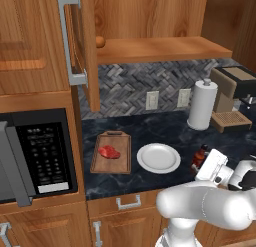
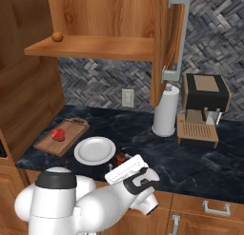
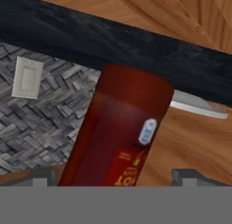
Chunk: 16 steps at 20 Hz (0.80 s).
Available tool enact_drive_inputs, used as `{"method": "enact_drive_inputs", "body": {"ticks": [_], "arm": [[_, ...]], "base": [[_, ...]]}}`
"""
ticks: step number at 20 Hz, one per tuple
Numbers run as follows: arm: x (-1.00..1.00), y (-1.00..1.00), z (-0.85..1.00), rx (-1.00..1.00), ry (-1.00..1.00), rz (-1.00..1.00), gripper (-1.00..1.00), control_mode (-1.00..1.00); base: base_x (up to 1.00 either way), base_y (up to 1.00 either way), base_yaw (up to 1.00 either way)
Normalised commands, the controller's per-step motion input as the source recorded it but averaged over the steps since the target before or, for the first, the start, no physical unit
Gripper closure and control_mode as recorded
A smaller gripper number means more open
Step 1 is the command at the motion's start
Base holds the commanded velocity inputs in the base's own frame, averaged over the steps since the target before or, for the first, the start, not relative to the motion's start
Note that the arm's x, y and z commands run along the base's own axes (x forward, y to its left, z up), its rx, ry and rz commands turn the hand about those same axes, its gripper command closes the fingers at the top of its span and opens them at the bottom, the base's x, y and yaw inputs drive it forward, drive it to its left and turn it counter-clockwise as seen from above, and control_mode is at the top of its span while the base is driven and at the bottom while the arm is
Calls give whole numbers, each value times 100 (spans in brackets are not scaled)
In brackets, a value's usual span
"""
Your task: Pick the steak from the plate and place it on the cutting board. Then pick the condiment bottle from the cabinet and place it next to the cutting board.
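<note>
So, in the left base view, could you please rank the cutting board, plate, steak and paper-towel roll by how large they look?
1. Cutting board and paper-towel roll: look about alike, so no ranking between them.
2. Plate: slightly smaller.
3. Steak: clearly smallest, lying on the board.

1. The slim condiment bottle with dark red-brown contents [image 1: 200, 156], at the right of the left base view, is partly hidden behind the white hand.
2. In the right base view the same bottle [image 2: 119, 158] shows only as a small part above the hand at lower centre.
3. In the hand view the bottle's [image 3: 118, 130] red label is cut off at the bottom and its print is blurred.
4. The black microwave [image 1: 35, 156] is cut by the left edge.
</note>
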Motion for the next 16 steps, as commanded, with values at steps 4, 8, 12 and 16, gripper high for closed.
{"method": "enact_drive_inputs", "body": {"ticks": [4,8,12,16], "arm": [[-1,7,-14,0,-2,0,-100,-100],[-4,8,-7,0,-3,0,-100,-100],[-6,3,0,0,-2,0,-100,-100],[-8,0,0,0,-2,1,-100,-100]], "base": [[0,0,0],[0,0,0],[0,0,0],[0,0,0]]}}
